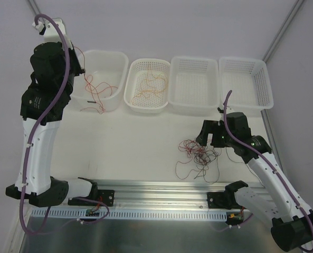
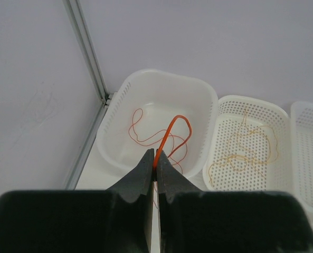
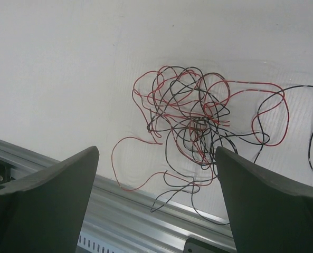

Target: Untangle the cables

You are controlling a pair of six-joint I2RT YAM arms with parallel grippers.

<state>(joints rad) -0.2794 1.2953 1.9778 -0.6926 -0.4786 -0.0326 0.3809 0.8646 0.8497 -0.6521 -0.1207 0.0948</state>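
1. Nearest us, at 3 o'clock on the table in the top view, the right gripper [image 1: 208,137] hangs just above the tangle. Its jaws stand wide apart and hold nothing.
2. The cables [image 1: 198,156] left to sort are red and black strands knotted in 1 clump on the bare table, just beyond the rail [image 1: 161,192]. In the right wrist view, slack loops spill out at 7 o'clock and 3 o'clock of the knot.
3. We judge the red 7 o'clock loop the best pick. Take 1 outer strand only, away from the dense core, and draw it slowly so the knot does not tighten.
4. Farther off, at 10 o'clock, the left gripper [image 2: 155,158] is pinched tight on 1 orange cable [image 2: 173,126], which arches over the tub [image 2: 167,74].
5. The tub already holds thin red-orange strands. The basket [image 1: 146,108] at 12 o'clock holds paler ones.
6. We judge the step in hand to be the drop. Lower first and release over the tub's middle, since a trailing end could catch on the wall.
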